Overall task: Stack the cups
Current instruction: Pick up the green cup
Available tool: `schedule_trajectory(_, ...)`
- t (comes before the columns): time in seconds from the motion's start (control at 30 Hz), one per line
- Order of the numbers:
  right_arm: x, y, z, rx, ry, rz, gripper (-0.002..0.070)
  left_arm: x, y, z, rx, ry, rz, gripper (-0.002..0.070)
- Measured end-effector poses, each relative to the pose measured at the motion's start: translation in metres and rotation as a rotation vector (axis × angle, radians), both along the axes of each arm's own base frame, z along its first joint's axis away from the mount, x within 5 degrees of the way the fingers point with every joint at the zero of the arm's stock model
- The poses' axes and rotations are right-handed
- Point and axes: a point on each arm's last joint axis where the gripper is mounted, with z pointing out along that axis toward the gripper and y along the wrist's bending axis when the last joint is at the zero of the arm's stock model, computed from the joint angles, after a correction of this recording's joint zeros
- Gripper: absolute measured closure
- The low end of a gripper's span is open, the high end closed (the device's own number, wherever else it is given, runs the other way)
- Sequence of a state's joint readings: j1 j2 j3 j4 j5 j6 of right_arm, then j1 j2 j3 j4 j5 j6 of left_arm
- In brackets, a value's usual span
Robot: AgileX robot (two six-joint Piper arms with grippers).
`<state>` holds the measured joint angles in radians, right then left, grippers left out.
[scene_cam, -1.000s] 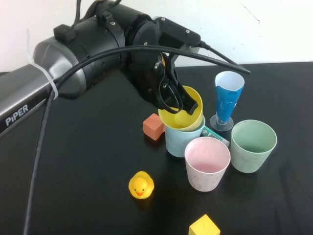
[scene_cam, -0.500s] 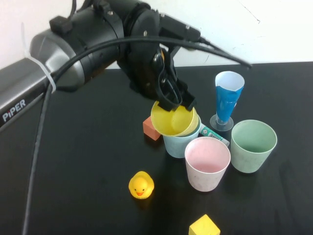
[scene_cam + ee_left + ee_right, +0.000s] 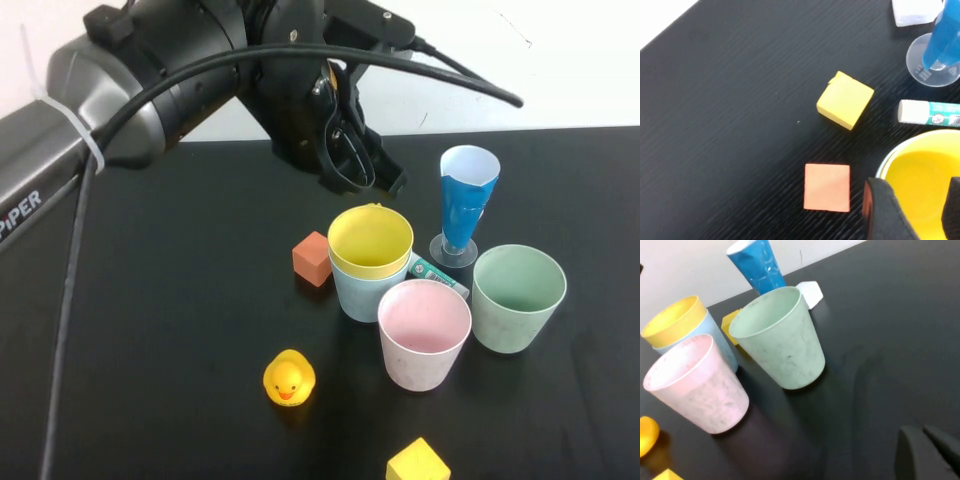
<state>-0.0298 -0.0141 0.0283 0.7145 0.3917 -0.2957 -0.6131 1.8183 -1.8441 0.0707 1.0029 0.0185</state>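
Left gripper (image 3: 362, 168), jaws apart and empty, hangs at 12 o'clock above the yellow cup (image 3: 370, 241) — nested in the light blue cup (image 3: 366, 287) as stack base. Pink cup (image 3: 424, 333) and green cup (image 3: 518, 297) wait unstacked at 4 o'clock. Right gripper (image 3: 927, 452) — jaws shut — sits near them.

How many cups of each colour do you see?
Yellow matte plastic tapered cup: 1
Light blue plastic cup: 1
Pink plastic cup: 1
Green plastic cup: 1
Total: 4
Left hand open above yellow cup; right hand apart from green cup.
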Motion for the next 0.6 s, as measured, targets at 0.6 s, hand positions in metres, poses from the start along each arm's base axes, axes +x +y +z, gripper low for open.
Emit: schedule_trajectory(0.6, 0.004, 0.002, 0.068, -0.236, -0.09, 0.094, 0.0679, -0.107, 0.08, 0.013, -0.007, -0.123, -0.012, 0.0672)
